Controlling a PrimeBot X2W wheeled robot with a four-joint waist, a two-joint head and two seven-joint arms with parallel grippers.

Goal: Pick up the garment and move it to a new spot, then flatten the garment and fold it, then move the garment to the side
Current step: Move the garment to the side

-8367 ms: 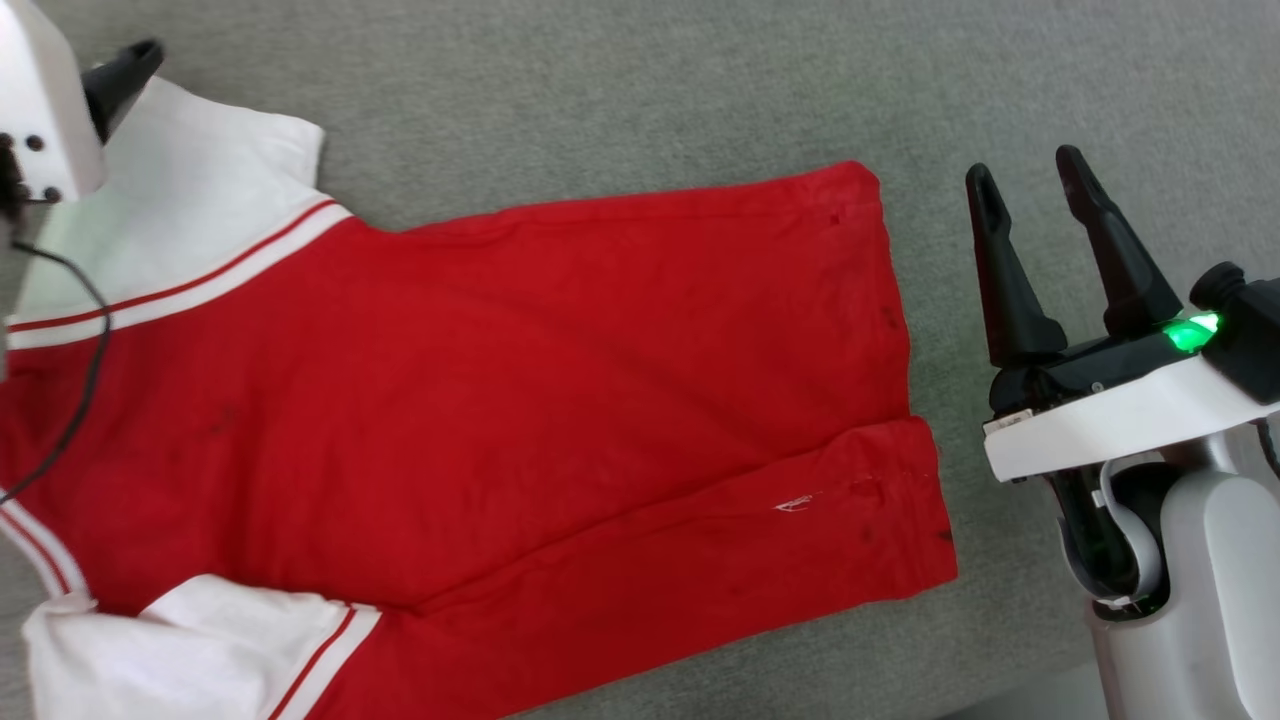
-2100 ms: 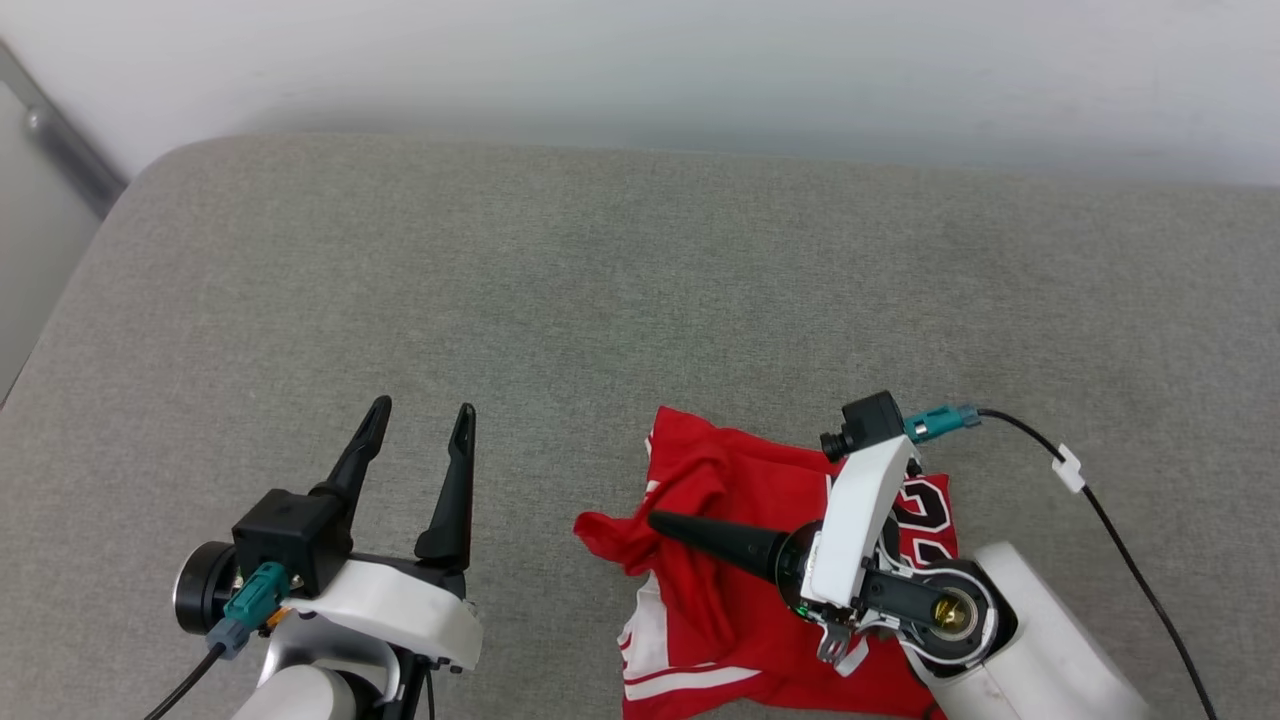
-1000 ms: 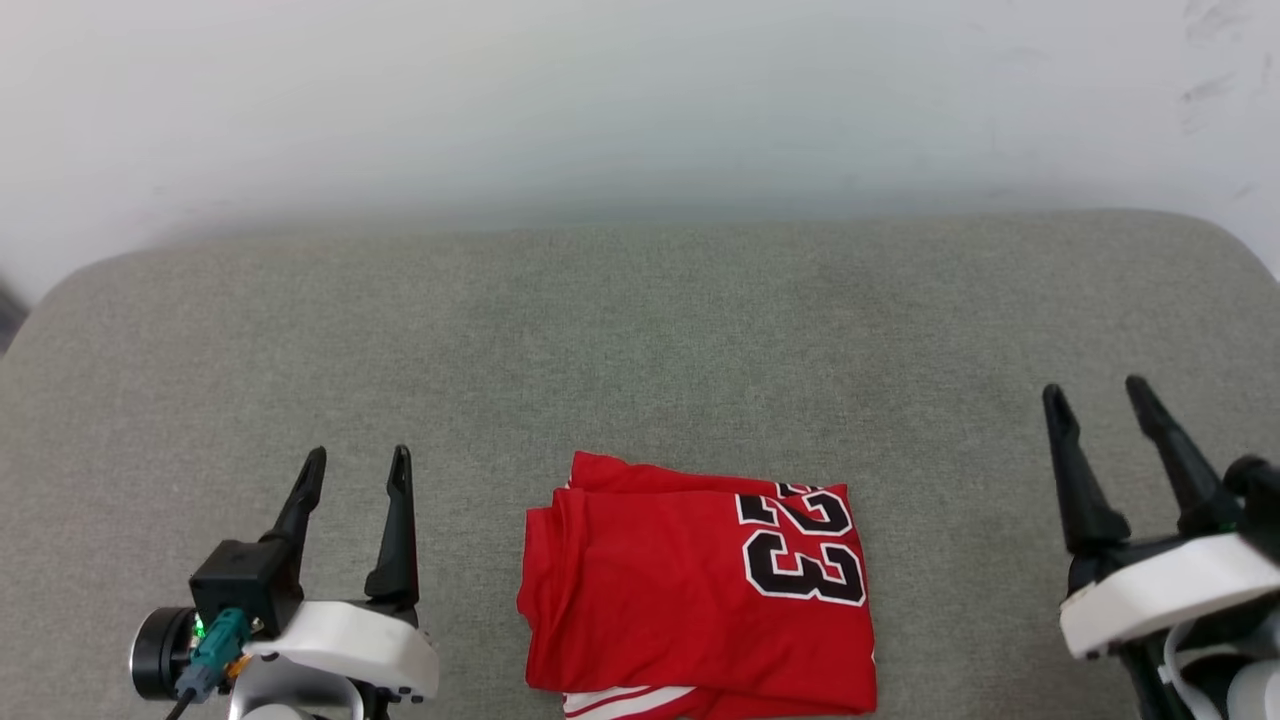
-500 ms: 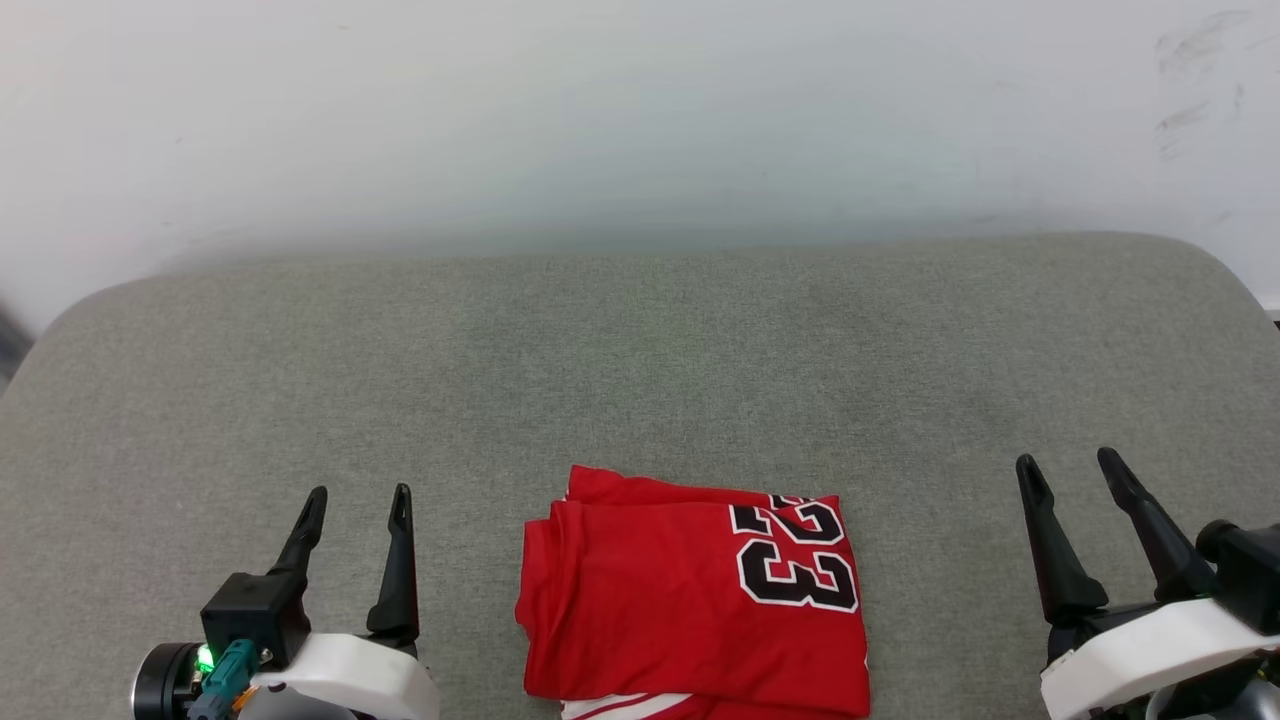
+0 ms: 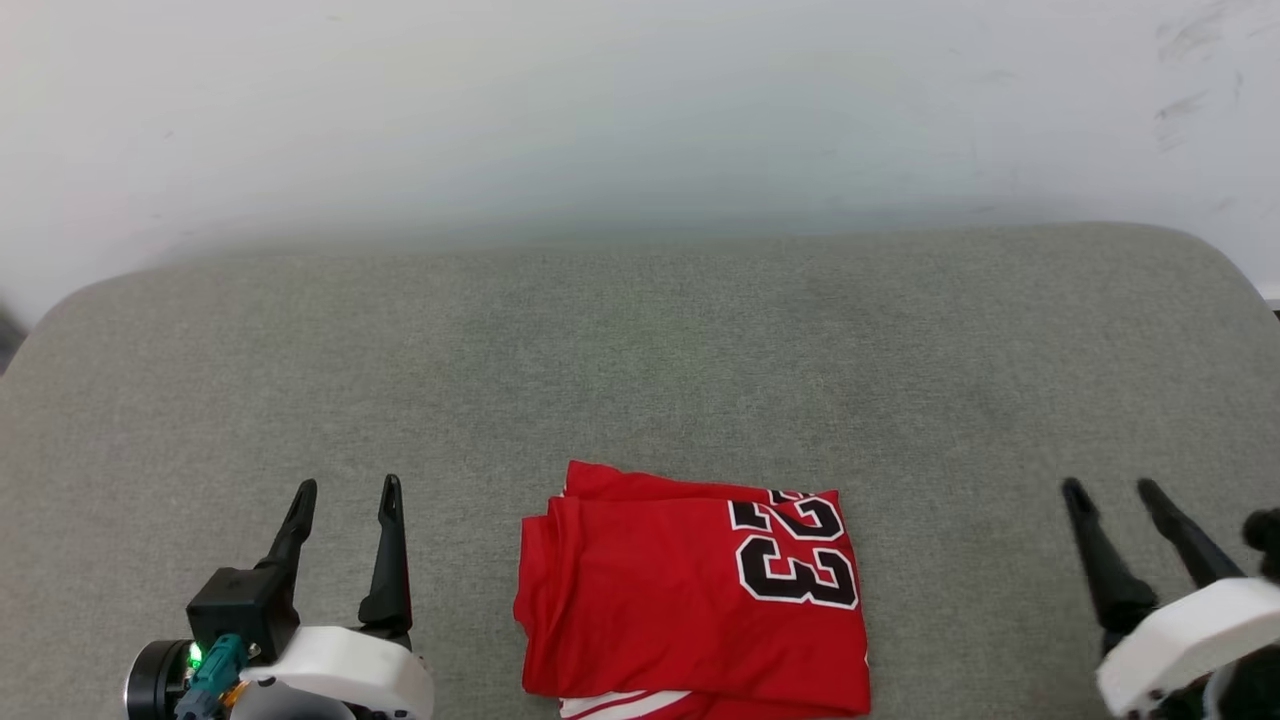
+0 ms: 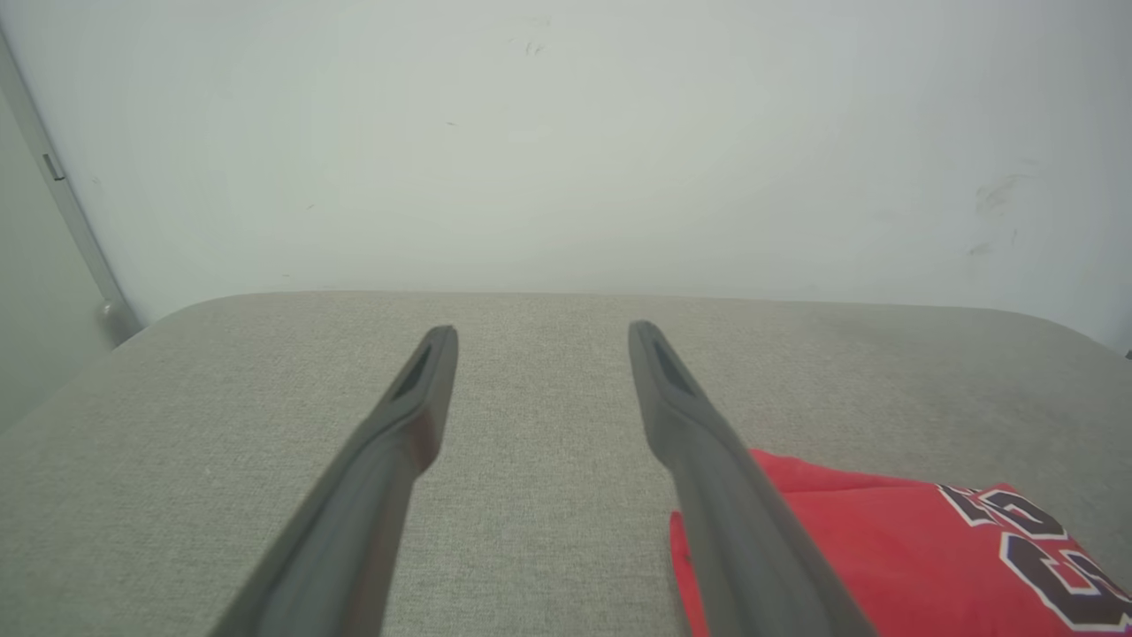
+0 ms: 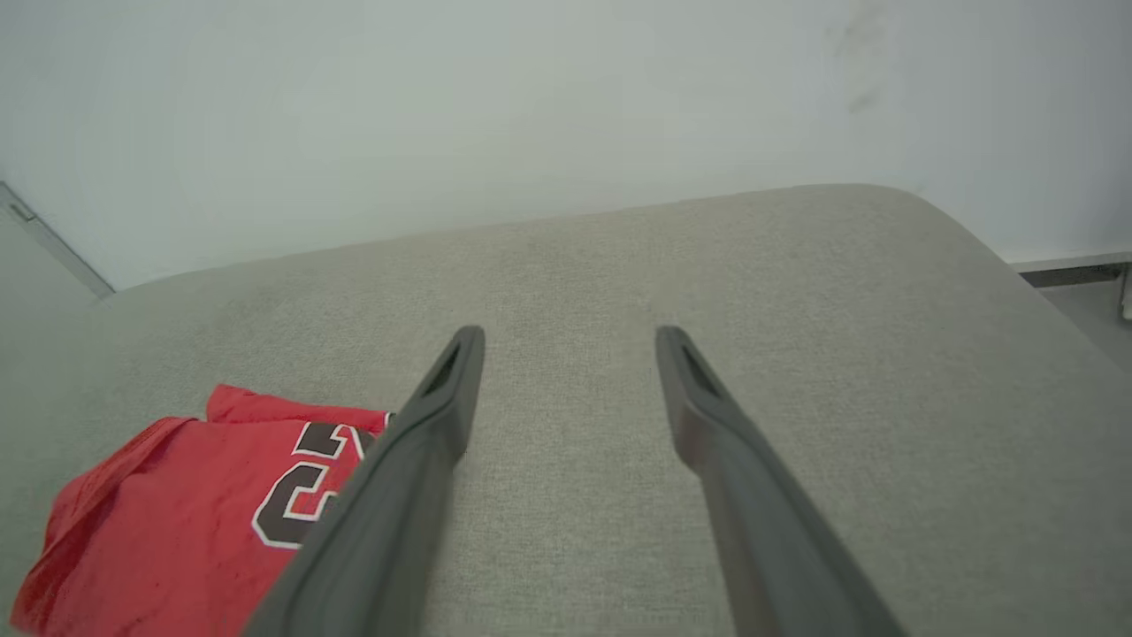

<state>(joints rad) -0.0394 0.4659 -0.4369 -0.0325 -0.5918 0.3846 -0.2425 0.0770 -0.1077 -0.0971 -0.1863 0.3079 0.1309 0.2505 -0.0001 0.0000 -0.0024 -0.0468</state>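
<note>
Red number-23 T-shirt (image 5: 690,610) now folded and released, left gripper (image 5: 347,484) and right gripper (image 5: 1110,487) drawn back wide, empty; seems to leave only moving it aside.

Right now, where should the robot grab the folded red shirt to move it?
Probably the two side edges of the garment, pinching every layer: left gripper from the left, right gripper from the right. It lies flat in a folded stack between them, so one corner alone could unfold it.
</note>
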